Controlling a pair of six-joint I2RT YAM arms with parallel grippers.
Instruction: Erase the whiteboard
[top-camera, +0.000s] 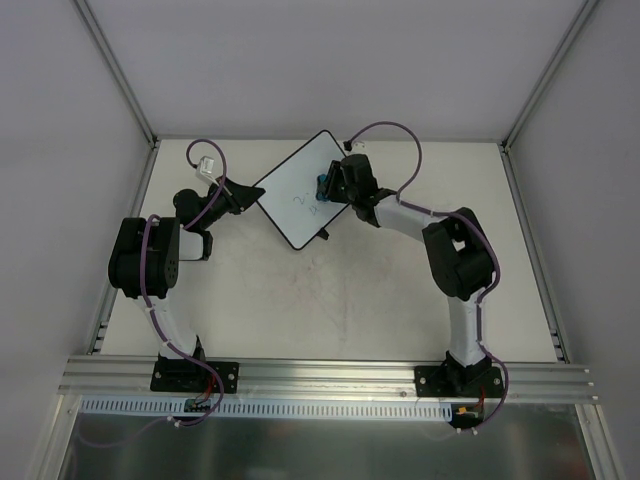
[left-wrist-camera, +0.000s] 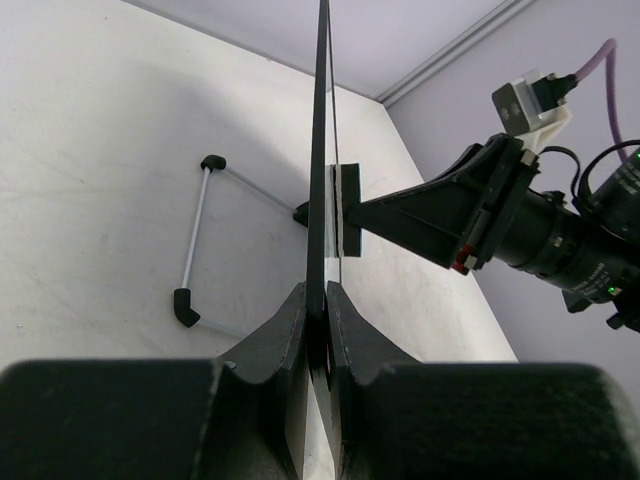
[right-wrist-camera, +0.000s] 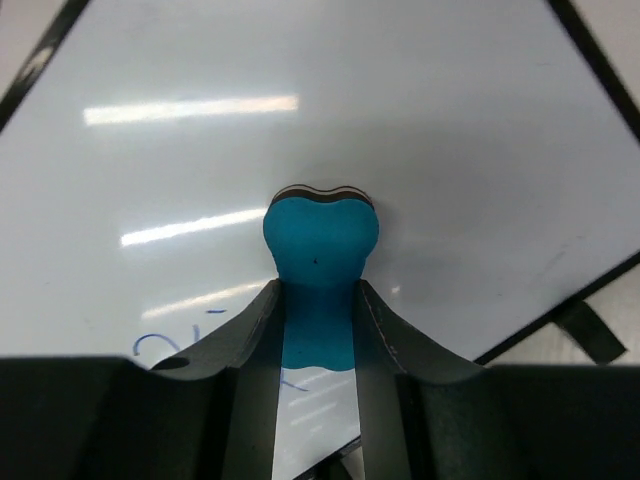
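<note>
Pale walls and a white tabletop (top-camera: 350, 300) surround the work. The whiteboard (top-camera: 300, 195) is held between the arms, its frame edge clamped in the closed jaws of the left gripper (left-wrist-camera: 316, 310). A blue eraser (right-wrist-camera: 320, 250) is pinched by the right gripper (right-wrist-camera: 320, 335) and pressed to the board's face. Blue scribbles (right-wrist-camera: 160, 348) are seen just beside those jaws, so erasing is judged unfinished; beyond them the face looks clean. Nothing written can be read.

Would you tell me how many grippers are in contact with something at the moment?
2. The left gripper is clamped on the edge of the whiteboard. The right gripper grips a blue eraser, pressed against the board's face. None seem hidden.
</note>
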